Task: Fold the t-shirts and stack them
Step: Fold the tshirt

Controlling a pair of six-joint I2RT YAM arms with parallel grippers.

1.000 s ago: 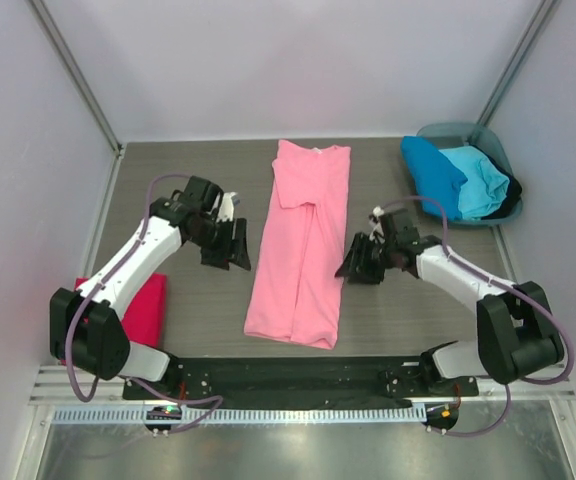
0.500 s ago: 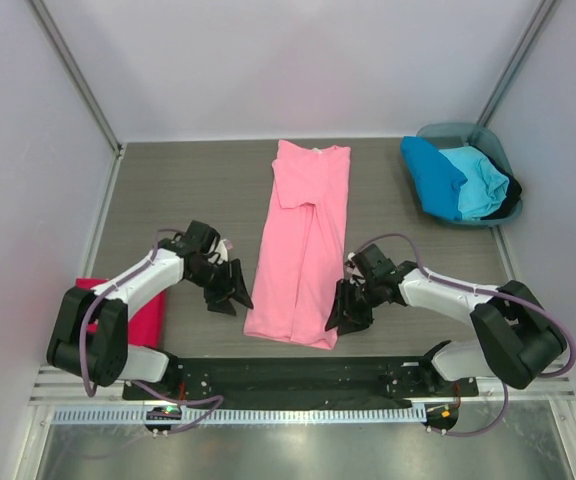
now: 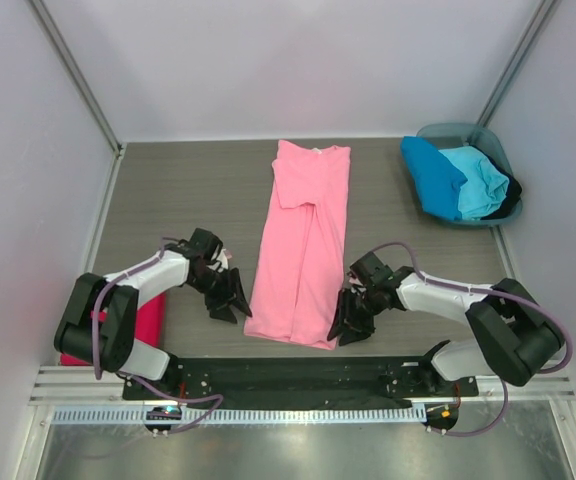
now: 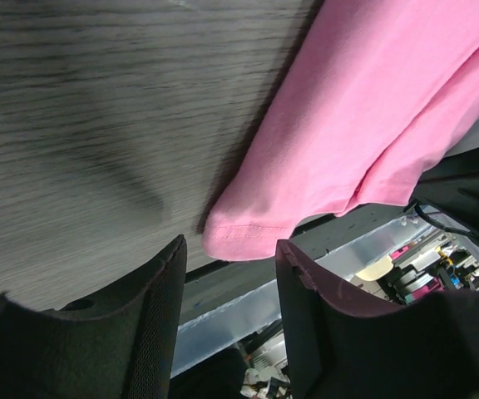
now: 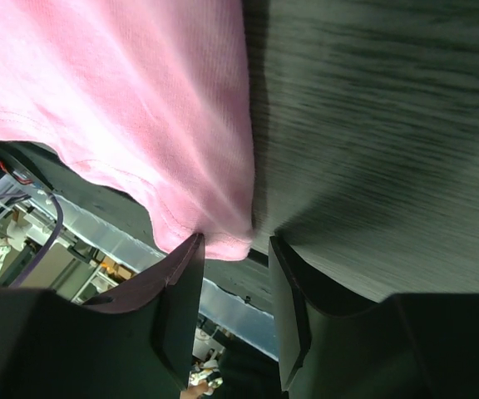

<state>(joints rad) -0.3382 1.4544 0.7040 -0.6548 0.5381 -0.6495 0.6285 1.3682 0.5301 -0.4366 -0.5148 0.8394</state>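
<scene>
The light pink t-shirt (image 3: 303, 240) lies folded lengthwise as a long strip down the middle of the table. My left gripper (image 3: 230, 300) is low at its near left corner, open. In the left wrist view that hemmed corner (image 4: 248, 233) sits just ahead of the left gripper (image 4: 231, 245), with nothing between the jaws. My right gripper (image 3: 345, 322) is at the near right corner, open. In the right wrist view the right gripper (image 5: 235, 247) has the hem corner (image 5: 214, 224) at its fingertips, not clamped. A crimson t-shirt (image 3: 150, 312) lies folded at the left. Blue (image 3: 433, 172) and turquoise (image 3: 478, 180) t-shirts lie in the tub.
The grey-teal tub (image 3: 446, 131) stands at the back right corner. The black base rail (image 3: 288, 372) and metal table edge run just in front of the pink shirt's near hem. Bare grey tabletop (image 3: 188, 190) lies on both sides of the strip. White walls close in the table.
Both grippers have come down along the pink shirt's sides to its near corners. Their jaws have narrowed somewhat. The shirt has not moved.
</scene>
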